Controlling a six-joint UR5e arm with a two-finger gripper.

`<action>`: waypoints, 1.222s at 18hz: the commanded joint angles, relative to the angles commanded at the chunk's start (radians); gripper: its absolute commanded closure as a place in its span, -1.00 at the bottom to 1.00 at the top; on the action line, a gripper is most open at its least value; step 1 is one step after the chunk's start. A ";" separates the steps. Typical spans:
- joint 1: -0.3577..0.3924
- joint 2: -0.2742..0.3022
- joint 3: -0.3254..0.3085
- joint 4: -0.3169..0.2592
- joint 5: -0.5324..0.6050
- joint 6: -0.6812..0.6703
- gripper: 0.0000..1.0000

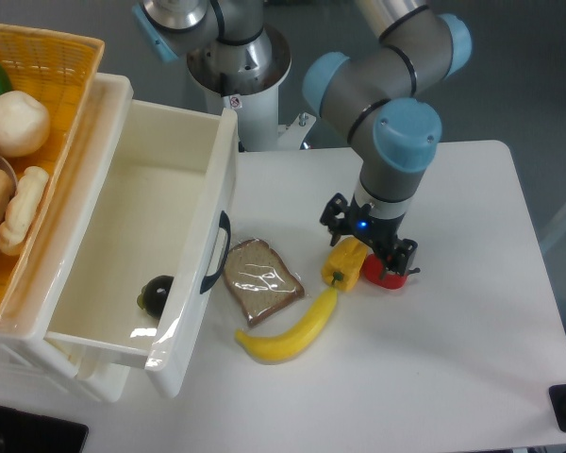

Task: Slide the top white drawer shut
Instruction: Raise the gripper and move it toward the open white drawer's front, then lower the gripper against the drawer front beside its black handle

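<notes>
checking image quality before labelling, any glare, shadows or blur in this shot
Fixed camera view: even, soft overhead light. Glare streaks show on the glossy white plastic top drawer, along its front panel's lower edge, and on the plastic-wrapped brown bread slice. Only faint shadows lie beside the yellow banana and under the black two-finger gripper. Everything looks sharp, with no clear motion blur.

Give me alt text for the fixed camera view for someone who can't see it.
The top white drawer stands pulled open at the left with a small dark object inside, while the robot arm's claw hangs over a yellow pepper and red pepper on the white table. A bread slice and banana lie between them.
</notes>
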 joint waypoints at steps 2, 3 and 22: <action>-0.012 0.000 0.000 0.000 -0.015 0.000 -0.18; -0.015 0.000 0.000 -0.002 -0.023 -0.005 0.06; -0.031 0.006 0.000 -0.155 -0.362 -0.140 1.00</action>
